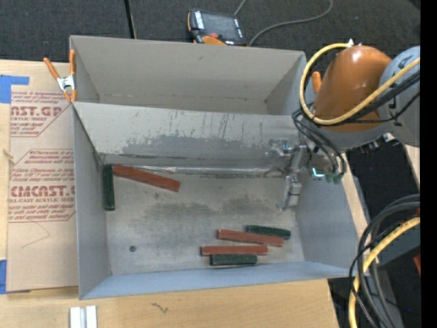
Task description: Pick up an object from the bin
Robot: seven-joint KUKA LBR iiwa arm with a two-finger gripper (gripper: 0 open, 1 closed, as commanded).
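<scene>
At the near side of the bin point(171, 279), four flat sticks are bunched together. A front green stick point(233, 260) and a front red stick point(235, 250) are seen, with a back red stick point(249, 236) and a back green stick point(268, 231) just behind. The end effector point(292, 198) hangs just past them. Nothing is seen in it, and open or closed cannot be told. Farther left, a red stick point(145, 178) and a green stick are seen. Reaching seems to be the step now. Next, one stick must be lined up, reached and pinched.

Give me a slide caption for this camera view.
Gripper hangs in the bin at right, near four red and green bars.
</scene>
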